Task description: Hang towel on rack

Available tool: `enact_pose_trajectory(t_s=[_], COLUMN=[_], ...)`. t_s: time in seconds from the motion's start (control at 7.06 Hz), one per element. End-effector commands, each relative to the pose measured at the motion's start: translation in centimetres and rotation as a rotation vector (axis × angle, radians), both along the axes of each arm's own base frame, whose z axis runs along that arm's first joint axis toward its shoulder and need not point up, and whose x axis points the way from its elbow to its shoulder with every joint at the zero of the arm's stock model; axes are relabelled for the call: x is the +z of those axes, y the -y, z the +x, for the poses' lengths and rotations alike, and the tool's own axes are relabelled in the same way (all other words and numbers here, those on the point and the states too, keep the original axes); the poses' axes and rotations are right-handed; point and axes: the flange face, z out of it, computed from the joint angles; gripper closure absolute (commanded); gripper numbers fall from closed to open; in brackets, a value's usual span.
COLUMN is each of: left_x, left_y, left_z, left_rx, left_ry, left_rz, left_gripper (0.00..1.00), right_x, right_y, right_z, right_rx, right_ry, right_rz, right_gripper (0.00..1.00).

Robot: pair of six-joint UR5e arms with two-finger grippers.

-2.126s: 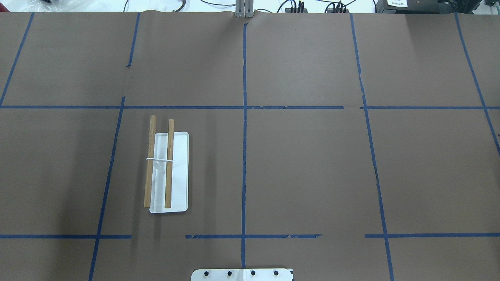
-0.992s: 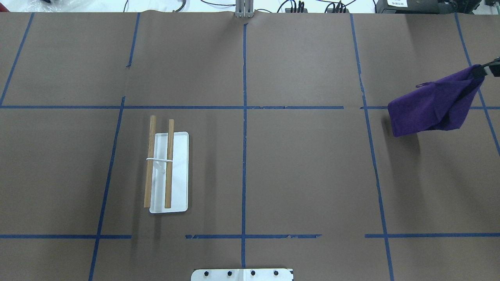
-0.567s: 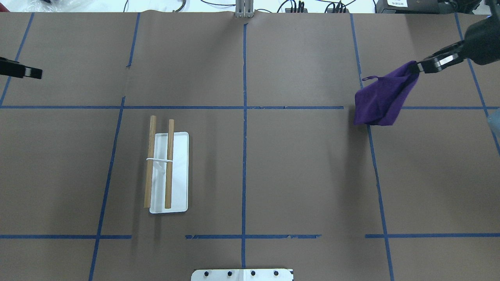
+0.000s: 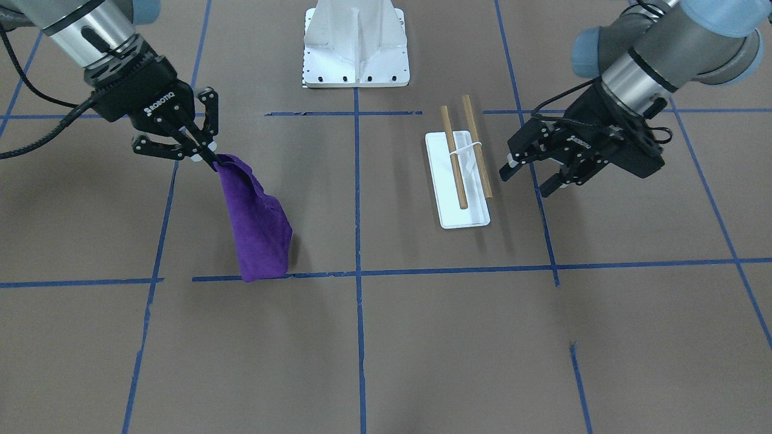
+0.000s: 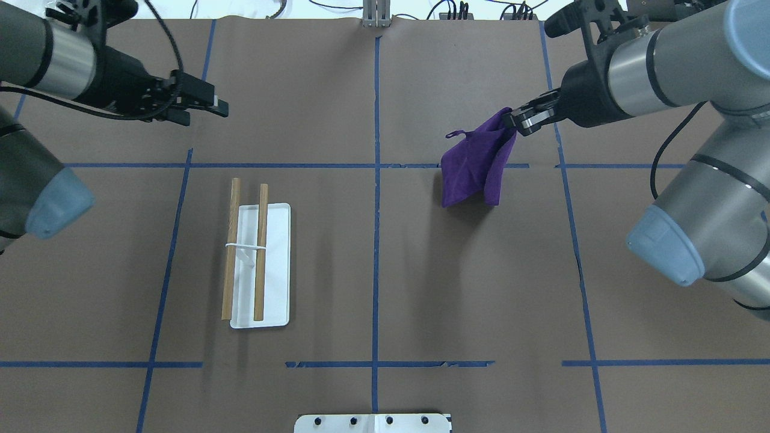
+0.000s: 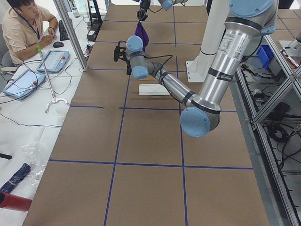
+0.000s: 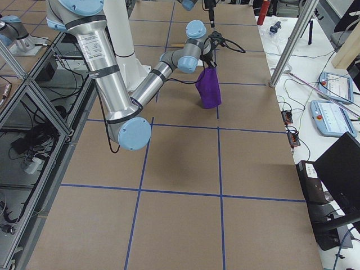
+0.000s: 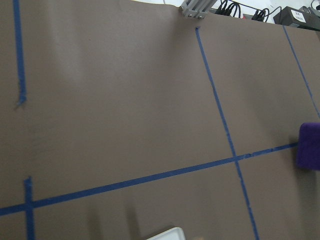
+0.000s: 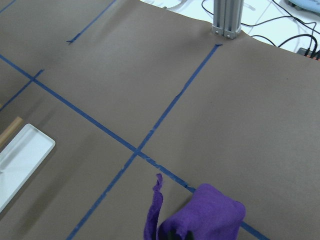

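The rack (image 5: 274, 264) stands left of the table's middle, with a white base and two wooden dowels; it also shows in the front view (image 4: 467, 214). Both dowels are bare. My right gripper (image 5: 518, 120) is shut on the top corner of a purple towel (image 5: 475, 171). The towel hangs down over the table right of the centre line (image 4: 256, 232). My left gripper (image 4: 526, 179) is open and empty. It hovers beyond the rack's far end, to the left (image 5: 219, 108). The right wrist view shows the towel (image 9: 205, 215) below the camera and a corner of the rack's base (image 9: 20, 160).
The white robot pedestal (image 4: 356, 42) is bolted at the near edge. An aluminium post (image 5: 376, 15) stands at the far edge. Blue tape lines grid the brown table cover. An operator (image 6: 26, 28) sits beyond the far side with pendants and cables.
My right gripper has carried the towel from the right edge leftward toward the centre line. My left arm has come in from the left edge toward the rack's far end.
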Motion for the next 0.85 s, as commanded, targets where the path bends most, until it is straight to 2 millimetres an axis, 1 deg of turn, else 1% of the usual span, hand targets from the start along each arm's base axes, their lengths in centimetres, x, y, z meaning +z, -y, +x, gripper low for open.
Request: enact_pose_trajectory(t_s=[0.0, 0.14, 0.28, 0.43, 0.57, 0.71], left_x=[-5.8, -8.6, -9.8, -10.5, -11.8, -13.1], left_y=[-1.4, -1.8, -2.3, -2.4, -2.4, -3.6], left_z=[6.5, 8.1, 9.5, 10.3, 12.9, 16.1], left_rx=[-0.017, -0.011, 0.007, 0.001, -0.003, -0.020], left_ry=[0.015, 0.033, 0.052, 0.048, 0.047, 0.063], left_rz=[-0.155, -0.221, -0.248, -0.292, -0.361, -0.395], left_gripper=[0.31, 0.30, 0.28, 0.28, 0.28, 0.27], right_x=[-3.0, -4.1, -5.3, -6.2, -7.4, -7.8], right_y=[-3.6, -4.5, -6.0, -7.4, -8.5, -9.1], right_z=[-3.0, -3.8, -4.4, -5.4, -6.8, -7.5], right_rx=[0.007, 0.004, 0.003, 0.012, 0.025, 0.022], right_ry=[0.040, 0.053, 0.073, 0.084, 0.097, 0.100], right_rz=[0.049, 0.069, 0.097, 0.121, 0.145, 0.156], right_gripper=[1.00, 1.00, 1.00, 1.00, 1.00, 1.00])
